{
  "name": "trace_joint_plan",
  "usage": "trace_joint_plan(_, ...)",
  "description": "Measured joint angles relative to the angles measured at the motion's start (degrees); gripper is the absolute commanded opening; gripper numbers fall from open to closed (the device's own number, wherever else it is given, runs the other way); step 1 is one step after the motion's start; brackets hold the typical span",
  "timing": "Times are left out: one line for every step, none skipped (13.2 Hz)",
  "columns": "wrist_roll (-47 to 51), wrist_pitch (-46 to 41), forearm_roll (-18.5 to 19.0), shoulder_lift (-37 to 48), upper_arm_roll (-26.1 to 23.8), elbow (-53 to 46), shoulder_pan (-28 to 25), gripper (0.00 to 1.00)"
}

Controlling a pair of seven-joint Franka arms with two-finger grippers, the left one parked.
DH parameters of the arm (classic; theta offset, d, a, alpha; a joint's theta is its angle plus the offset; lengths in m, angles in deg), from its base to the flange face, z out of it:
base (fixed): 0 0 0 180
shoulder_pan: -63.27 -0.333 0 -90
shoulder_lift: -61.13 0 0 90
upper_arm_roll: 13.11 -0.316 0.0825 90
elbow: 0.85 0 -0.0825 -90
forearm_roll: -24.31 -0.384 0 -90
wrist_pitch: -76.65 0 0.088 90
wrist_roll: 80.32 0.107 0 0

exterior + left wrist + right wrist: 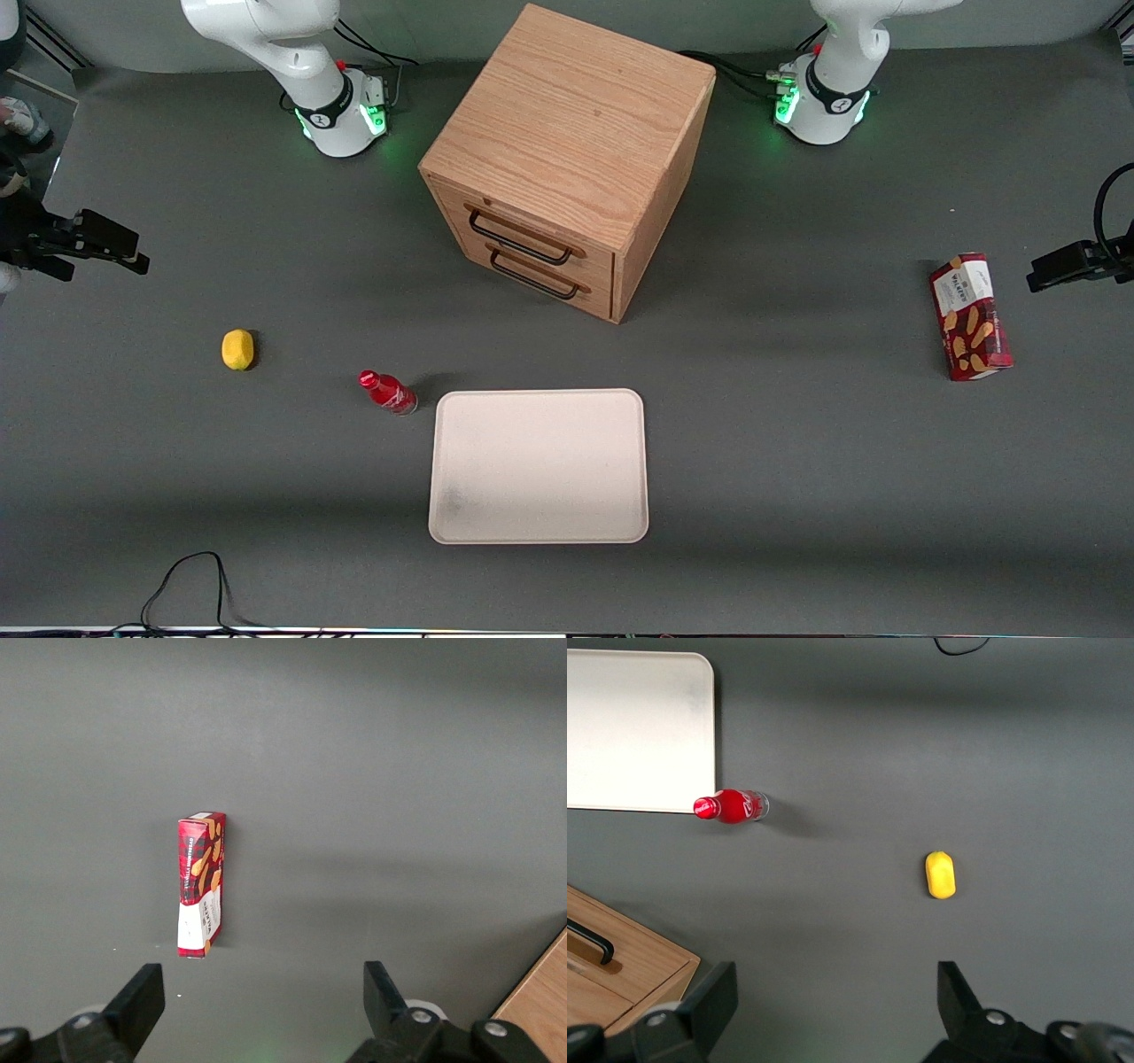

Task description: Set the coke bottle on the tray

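Note:
The coke bottle [388, 392], small and red with a red cap, rests on the grey table close beside the tray's corner that is farther from the front camera. The tray [539, 465] is a flat cream-white rectangle with nothing on it and a faint smudge near one corner. My right gripper [133, 257] hovers high at the working arm's end of the table, open and holding nothing, well away from the bottle. In the right wrist view the gripper [835, 983] looks down on the coke bottle [731, 806] next to the tray [638, 726].
A yellow lemon [237, 349] lies between bottle and gripper, also lemon [940, 874]. A wooden two-drawer cabinet [567, 159] stands mid-table, farther from the front camera than the tray. A red snack box [970, 316] lies toward the parked arm's end. A black cable [186, 576] loops at the table's near edge.

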Motion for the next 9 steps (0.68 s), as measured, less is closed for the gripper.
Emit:
trace_joint_plan(0.0, 0.0, 0.1, 0.0, 0.0, 0.0, 0.0, 1.00)
trace_joint_plan(0.0, 0.0, 0.1, 0.0, 0.0, 0.0, 0.0, 1.00)
trace_joint_plan(0.0, 0.0, 0.4, 0.0, 0.0, 0.0, 0.0, 1.00)
trace_joint_plan(0.0, 0.0, 0.9, 0.0, 0.0, 0.0, 0.0, 1.00)
trace_joint_plan(0.0, 0.0, 1.3, 0.0, 0.0, 0.0, -0.1, 1.00)
trace_joint_plan(0.0, 0.0, 1.5, 0.0, 0.0, 0.0, -0.1, 1.00)
trace_joint_plan(0.0, 0.0, 1.6, 0.0, 0.0, 0.0, -0.1, 1.00)
trace_joint_plan(0.0, 0.0, 1.6, 0.0, 0.0, 0.0, -0.1, 1.00)
trace_joint_plan(0.0, 0.0, 1.6, 0.0, 0.0, 0.0, -0.1, 1.00)
